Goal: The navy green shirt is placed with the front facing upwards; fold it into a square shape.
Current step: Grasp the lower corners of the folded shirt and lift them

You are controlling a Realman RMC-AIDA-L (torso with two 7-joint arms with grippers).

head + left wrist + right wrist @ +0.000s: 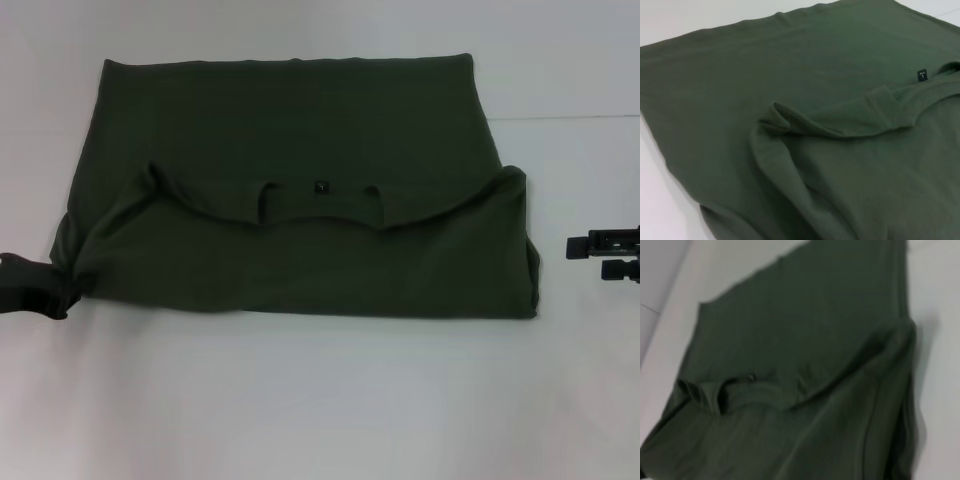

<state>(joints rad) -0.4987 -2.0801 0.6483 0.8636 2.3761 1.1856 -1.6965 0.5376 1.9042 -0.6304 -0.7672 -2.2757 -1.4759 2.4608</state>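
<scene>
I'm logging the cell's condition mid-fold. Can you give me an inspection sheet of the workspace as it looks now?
Surface: white table, bare around the garment.
Job's things: navy green shirt lies flat, its near part folded over, the folded edge sagging across the middle; small dark label visible at the collar.
Clutter: nothing seen.
Grippers: left end effector at the shirt's near left corner, touching the bunched fabric there; right end effector off the shirt's right side, clear of it, holding nothing.
Cables: nothing seen.
Surroundings: only white table and background visible.
</scene>
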